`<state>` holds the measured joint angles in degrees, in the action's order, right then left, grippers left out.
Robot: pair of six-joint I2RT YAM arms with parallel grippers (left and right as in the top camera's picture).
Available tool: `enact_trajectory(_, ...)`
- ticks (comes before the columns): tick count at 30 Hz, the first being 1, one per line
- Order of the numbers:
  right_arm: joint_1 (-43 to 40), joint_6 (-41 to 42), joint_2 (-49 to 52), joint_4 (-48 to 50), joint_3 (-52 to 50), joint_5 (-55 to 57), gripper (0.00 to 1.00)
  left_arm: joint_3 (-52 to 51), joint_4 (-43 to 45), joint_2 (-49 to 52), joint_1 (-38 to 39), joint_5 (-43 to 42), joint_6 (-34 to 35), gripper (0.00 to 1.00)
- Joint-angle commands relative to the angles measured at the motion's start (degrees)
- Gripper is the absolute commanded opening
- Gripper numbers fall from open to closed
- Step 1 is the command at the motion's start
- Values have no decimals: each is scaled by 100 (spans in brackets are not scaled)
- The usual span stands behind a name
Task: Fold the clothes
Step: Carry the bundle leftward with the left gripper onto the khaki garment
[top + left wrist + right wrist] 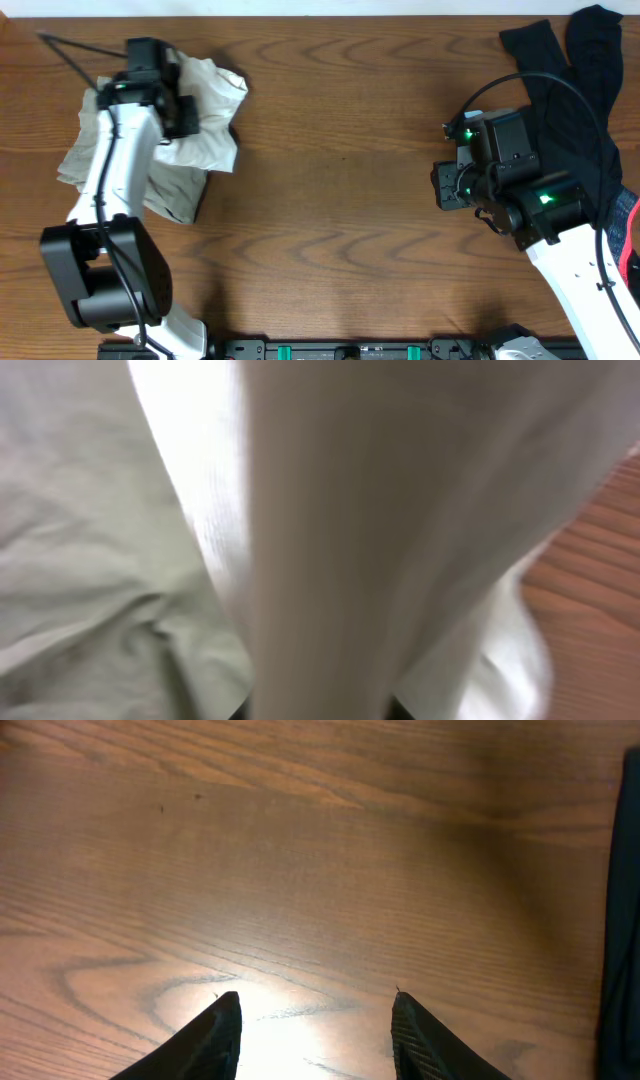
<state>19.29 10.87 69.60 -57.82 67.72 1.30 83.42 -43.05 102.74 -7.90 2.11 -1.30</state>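
Observation:
A crumpled pale grey-olive garment (195, 150) lies at the table's far left. My left gripper (186, 108) moves through the air above it and is shut on a raised fold of a separate white cloth. In the left wrist view that fold (330, 540) fills the middle of the picture and rises from between the jaws (318, 712), which are almost hidden. A black garment (590, 80) lies bunched at the far right; its edge shows in the right wrist view (628, 920). My right gripper (440, 186) (318, 1010) is open and empty over bare wood, left of the black garment. No white T-shirt with a logo shows.
The wooden table (340, 150) spans the view. My left arm's thin dark cable shows at the far left corner by the pale garment. A red and blue item (630, 215) shows at the right edge beside my right arm.

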Motion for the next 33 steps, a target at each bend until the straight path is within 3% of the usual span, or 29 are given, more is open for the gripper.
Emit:
enact_trajectory(1,-52,-81,79,-13,7,35,47,155,28,-138,-476,201,55,6)
enact_trajectory(14,-52,-83,96,-7,7,20,47,153,111,-125,-1707,-455,531,8)
enact_trajectory(22,-52,-83,96,-11,7,20,47,153,271,-140,-1738,-1572,498,6)
enact_trajectory(33,-52,-83,96,-33,7,20,48,157,1029,-647,-1742,-1987,240,6)
